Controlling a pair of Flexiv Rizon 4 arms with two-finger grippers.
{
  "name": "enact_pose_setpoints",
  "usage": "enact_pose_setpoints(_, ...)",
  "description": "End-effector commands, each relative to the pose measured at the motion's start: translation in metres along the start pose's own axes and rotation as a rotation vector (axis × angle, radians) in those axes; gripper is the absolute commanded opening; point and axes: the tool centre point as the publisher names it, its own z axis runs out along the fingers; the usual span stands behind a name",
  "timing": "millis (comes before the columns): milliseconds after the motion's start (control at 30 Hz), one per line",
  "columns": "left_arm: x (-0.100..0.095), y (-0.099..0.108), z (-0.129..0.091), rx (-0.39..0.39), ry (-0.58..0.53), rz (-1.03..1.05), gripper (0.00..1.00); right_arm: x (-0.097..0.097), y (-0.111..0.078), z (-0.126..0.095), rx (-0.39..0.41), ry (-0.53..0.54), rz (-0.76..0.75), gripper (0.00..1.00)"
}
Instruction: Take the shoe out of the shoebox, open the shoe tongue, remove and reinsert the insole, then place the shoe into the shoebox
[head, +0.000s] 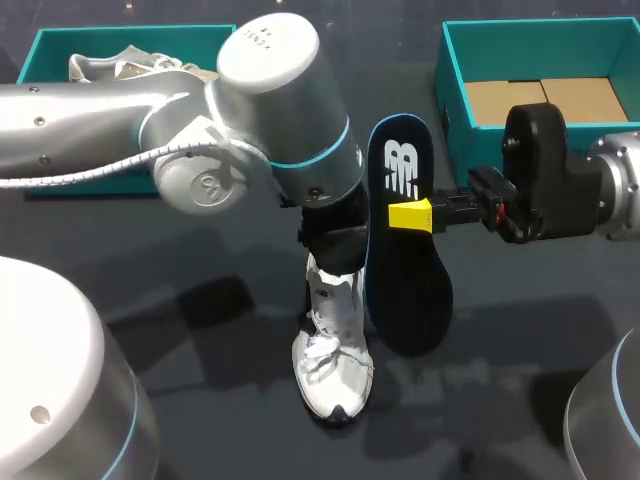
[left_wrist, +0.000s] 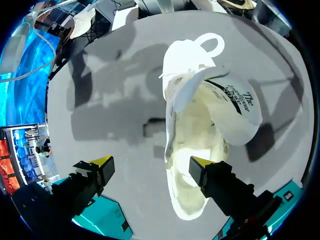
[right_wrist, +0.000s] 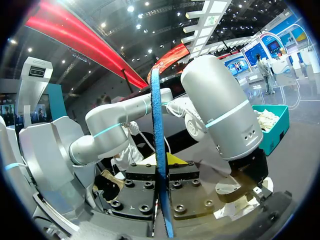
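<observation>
**Insole (head: 412, 300) out, shoe (head: 333, 365) on the table (head: 520, 330)**

The right claw (head: 410, 215) is clamped on the dark insole, which sits at 2 o'clock from the white shoe. The left claw (left_wrist: 150, 162) hangs wide apart, with one finger over the shoe's opening

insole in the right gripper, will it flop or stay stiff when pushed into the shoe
Probably fairly stiff: the insole stands upright from one mid-length pinch by the right gripper without drooping. Likely light and bendable, since it looks very thin edge-on in the right wrist view. It may buckle if pushed hard.
</observation>
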Motion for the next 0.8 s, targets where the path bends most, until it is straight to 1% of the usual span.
enact_pose_setpoints(33,0.015,-0.005,-0.048,-0.037,-0.186,-0.010,1.00,0.000,-0.001,0.002,-0.001,-0.001,0.000,0.00)
enact_pose_setpoints(67,0.011,-0.002,-0.057,-0.029,-0.247,-0.017,1.00,0.000,-0.001,0.002,-0.001,-0.001,0.000,0.00)
enact_pose_setpoints(567,0.011,-0.002,-0.057,-0.029,-0.247,-0.017,1.00,0.000,-0.001,0.002,-0.001,-0.001,0.000,0.00)
enact_pose_setpoints(700,0.007,0.009,-0.074,-0.004,-0.363,-0.033,1.00,0.000,-0.001,0.002,-0.001,-0.001,0.000,0.00)
enact_pose_setpoints(733,0.005,0.012,-0.077,-0.004,-0.381,-0.041,1.00,0.000,-0.001,0.002,-0.001,-0.001,0.000,0.00)
enact_pose_setpoints(800,0.001,0.013,-0.087,-0.026,-0.453,-0.021,1.00,0.000,-0.001,0.002,-0.001,-0.001,0.000,0.00)
